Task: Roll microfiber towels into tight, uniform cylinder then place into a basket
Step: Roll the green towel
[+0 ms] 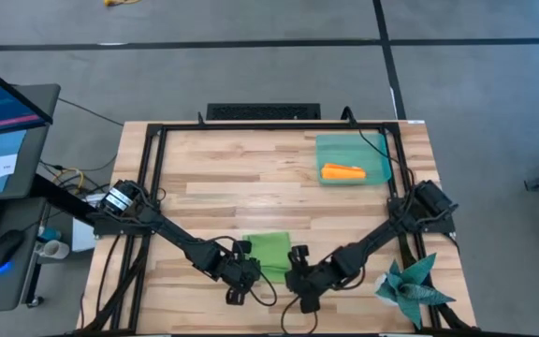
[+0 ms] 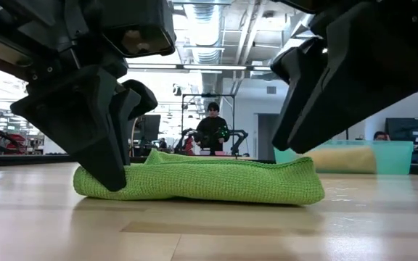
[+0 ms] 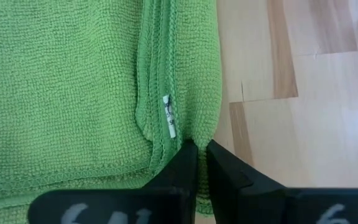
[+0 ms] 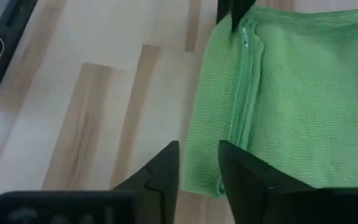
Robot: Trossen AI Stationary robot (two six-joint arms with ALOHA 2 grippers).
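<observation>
The green towel lay folded in several layers on the wooden desk, near the front edge and between the two arms. In the low view it showed as a flat, thick pad with rounded ends, not a roll. A small white tag stuck out from one of its stitched edges.

The left pincer sat at the towel's left front corner, its fingers clenched on the edge of the cloth just below the tag. The low view showed its dark finger pressed down into the towel's end.

The right pincer stood at the towel's right front corner. Its fingers were parted, with a corner of the cloth lying between them but not gripped; in the low view it hung just above the towel's other end.

Well apart, at the far right of the desk, the teal basket held the orange towel, rolled into a cylinder. A dark teal spiky plant stood at the desk's front right corner. Beyond the desk, a person stood in the room.
</observation>
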